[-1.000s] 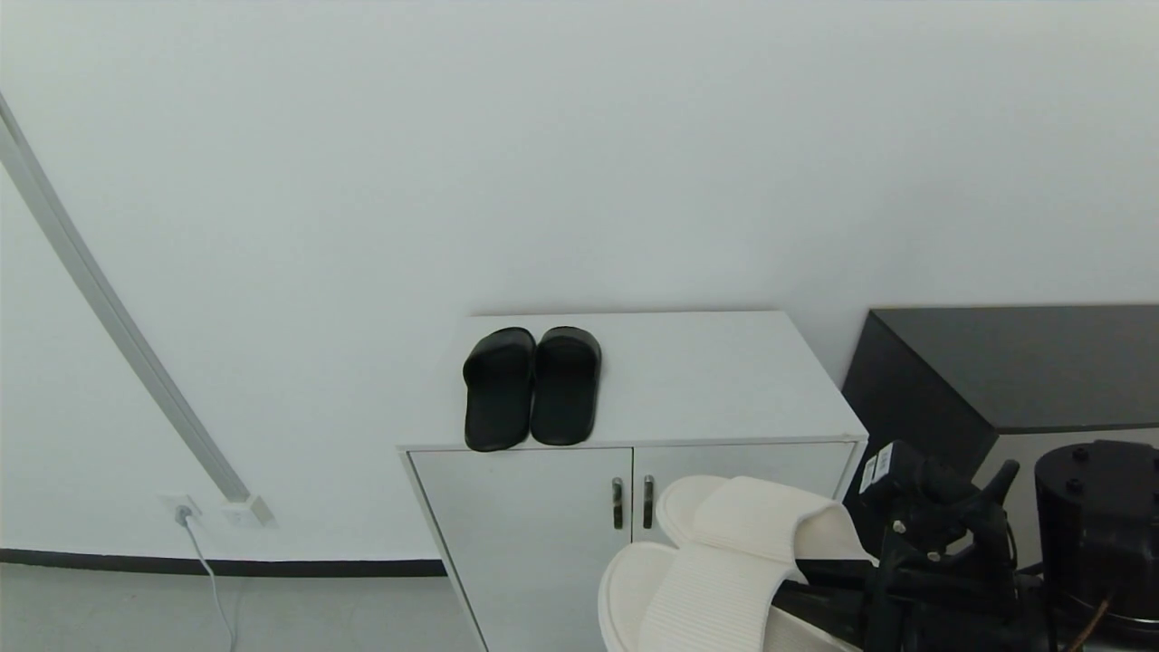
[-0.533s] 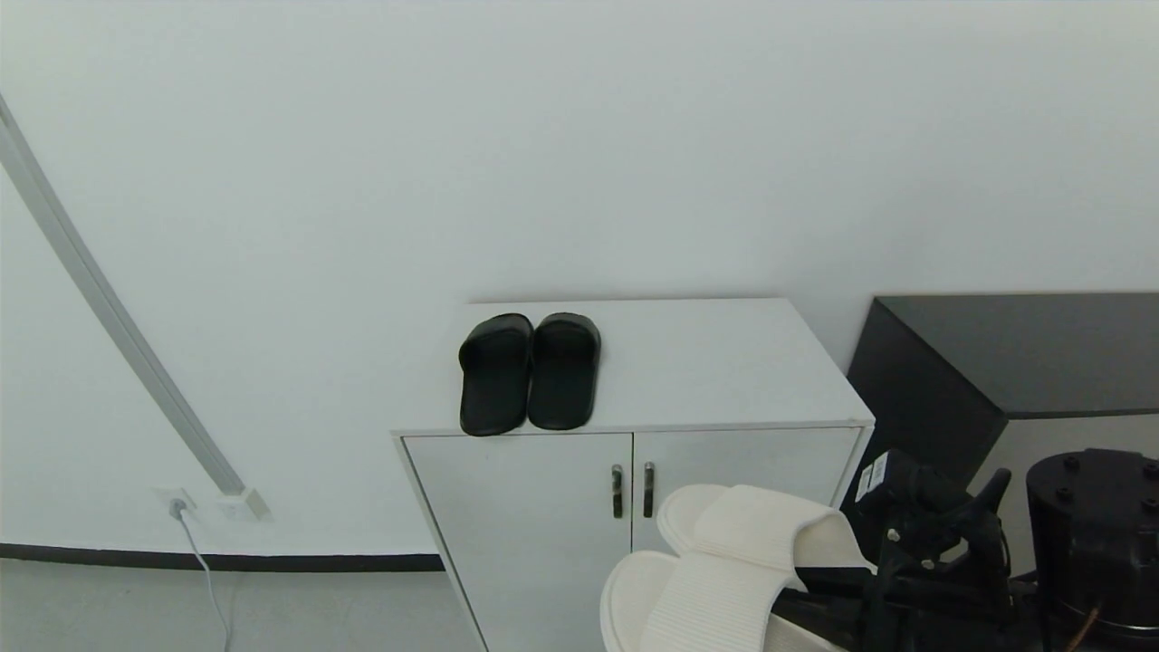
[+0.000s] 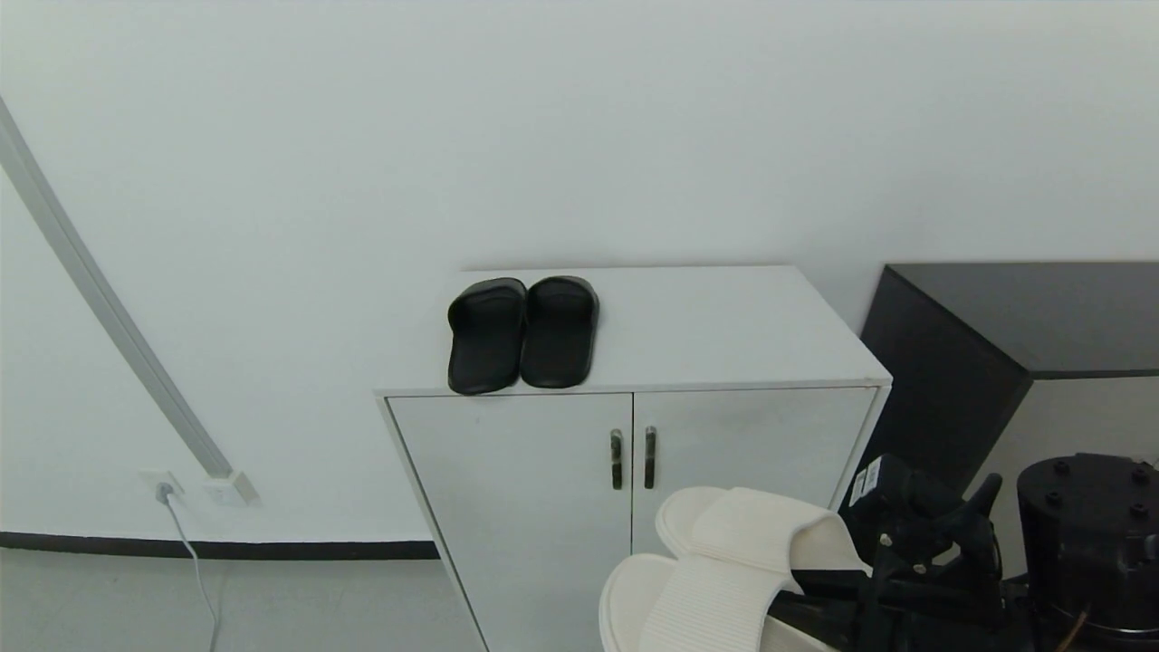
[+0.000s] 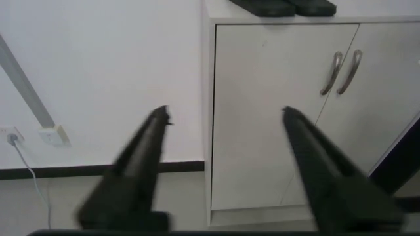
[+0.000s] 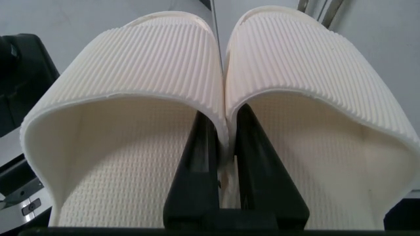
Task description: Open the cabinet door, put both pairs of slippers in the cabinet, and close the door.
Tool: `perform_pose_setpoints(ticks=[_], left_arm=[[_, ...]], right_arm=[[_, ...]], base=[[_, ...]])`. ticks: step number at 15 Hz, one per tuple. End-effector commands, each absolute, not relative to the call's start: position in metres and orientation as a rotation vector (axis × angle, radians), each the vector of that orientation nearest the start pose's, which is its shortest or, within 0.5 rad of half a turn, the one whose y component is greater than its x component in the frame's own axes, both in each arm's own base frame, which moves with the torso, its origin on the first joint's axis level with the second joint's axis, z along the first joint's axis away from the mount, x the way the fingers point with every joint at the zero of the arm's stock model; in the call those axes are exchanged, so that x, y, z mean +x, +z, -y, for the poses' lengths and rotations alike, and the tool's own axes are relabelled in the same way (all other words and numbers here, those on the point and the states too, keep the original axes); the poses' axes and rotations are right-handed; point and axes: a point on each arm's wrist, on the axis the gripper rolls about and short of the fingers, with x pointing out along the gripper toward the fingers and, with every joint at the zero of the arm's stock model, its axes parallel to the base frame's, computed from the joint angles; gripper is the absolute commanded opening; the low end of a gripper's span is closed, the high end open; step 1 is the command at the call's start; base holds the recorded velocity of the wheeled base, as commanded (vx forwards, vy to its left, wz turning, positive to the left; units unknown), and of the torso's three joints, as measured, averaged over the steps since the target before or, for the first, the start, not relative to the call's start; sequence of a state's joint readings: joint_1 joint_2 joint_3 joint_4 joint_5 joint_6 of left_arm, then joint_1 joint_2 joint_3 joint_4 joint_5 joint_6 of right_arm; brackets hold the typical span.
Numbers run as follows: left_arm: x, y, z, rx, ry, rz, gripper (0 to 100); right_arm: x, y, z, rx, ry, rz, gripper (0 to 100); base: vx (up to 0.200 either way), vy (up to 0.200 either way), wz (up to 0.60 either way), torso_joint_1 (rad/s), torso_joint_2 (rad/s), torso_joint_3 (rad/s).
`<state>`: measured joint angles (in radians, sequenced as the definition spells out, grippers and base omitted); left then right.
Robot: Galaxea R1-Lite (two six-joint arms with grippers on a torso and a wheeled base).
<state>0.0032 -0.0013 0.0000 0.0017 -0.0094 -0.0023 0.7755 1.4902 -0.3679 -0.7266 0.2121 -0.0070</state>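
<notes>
A white two-door cabinet stands against the wall, both doors shut, its two metal handles side by side at the middle. A pair of black slippers lies on its top at the front left. My right gripper is shut on the pair of white slippers, pinching their two inner straps together; it holds them low in front of the right door. My left gripper is open, nothing between its fingers, facing the left door from a distance.
A black table stands just right of the cabinet. A wall socket with a plugged cable and a slanted grey conduit are on the wall to the left. Bare floor lies left of the cabinet.
The head view has shifted, so the cabinet and black slippers sit higher in the picture and more of the doors shows. The white slippers stay in my right gripper.
</notes>
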Motion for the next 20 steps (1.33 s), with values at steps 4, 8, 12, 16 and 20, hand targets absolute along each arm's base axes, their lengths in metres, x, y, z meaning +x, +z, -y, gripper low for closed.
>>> perform_pose_setpoints(ticks=[4,8,12,16,20], left_arm=[[-0.023,0.075,0.000,-0.003,-0.006,-0.002,100],[-0.023,0.075,0.000,-0.003,-0.003,-0.002,100],[-0.023,0.075,0.000,-0.002,-0.005,-0.002,100],[-0.023,0.075,0.000,0.031,-0.008,-0.001,100],[-0.023,0.075,0.000,0.020,-0.006,-0.003,100]], right_arm=[[0.150,0.133,-0.153,-0.117,0.973,-0.403,0],[0.151,0.127,-0.154,-0.125,0.971,-0.429,0],[0.152,0.120,-0.154,-0.129,0.971,-0.411,0],[0.150,0.119,-0.154,-0.118,0.978,-0.373,0],[0.148,0.115,-0.152,-0.116,0.981,-0.379,0]], base=[[0.000,0.000,0.00,-0.216,0.54,0.319],[0.000,0.000,0.00,-0.199,0.52,0.321],[0.000,0.000,0.00,-0.172,0.50,0.321],[0.000,0.000,0.00,-0.140,0.47,0.324],[0.000,0.000,0.00,-0.102,0.46,0.349]])
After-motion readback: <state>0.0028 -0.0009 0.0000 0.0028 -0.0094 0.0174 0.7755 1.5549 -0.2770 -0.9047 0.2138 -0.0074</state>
